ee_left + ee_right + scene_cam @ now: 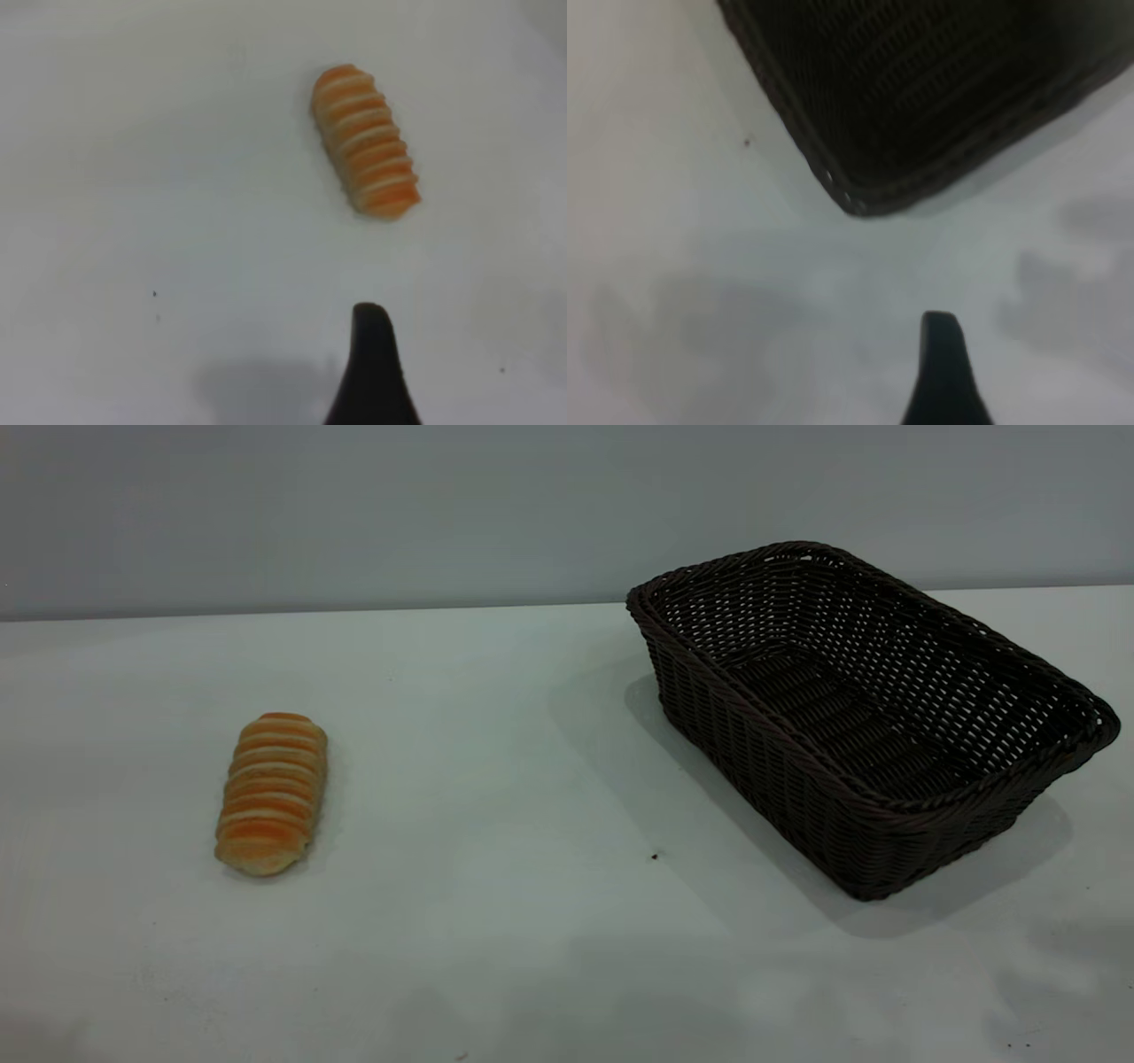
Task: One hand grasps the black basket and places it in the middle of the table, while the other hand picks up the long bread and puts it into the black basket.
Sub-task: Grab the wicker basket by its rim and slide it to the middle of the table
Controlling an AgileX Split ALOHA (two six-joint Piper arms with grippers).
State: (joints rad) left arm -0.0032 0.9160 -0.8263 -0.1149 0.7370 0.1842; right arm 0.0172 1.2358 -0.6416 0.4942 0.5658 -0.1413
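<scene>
The long bread point(271, 793), a golden-orange roll with pale ridges, lies on the left of the white table point(532, 779). The black basket point(753, 753), woven and empty, stands at the right, turned at an angle. Neither arm shows in the exterior view. In the left wrist view a black part of my left gripper point(372, 354) hangs above bare table, apart from the bread point(365, 142). In the right wrist view a black part of my right gripper point(941, 354) hangs above bare table, short of a corner of the basket point(833, 168). Neither gripper holds anything.
A grey wall runs behind the table's far edge. A wide stretch of bare tabletop lies between bread and basket, with a tiny dark speck point(654, 856) near the basket's front side.
</scene>
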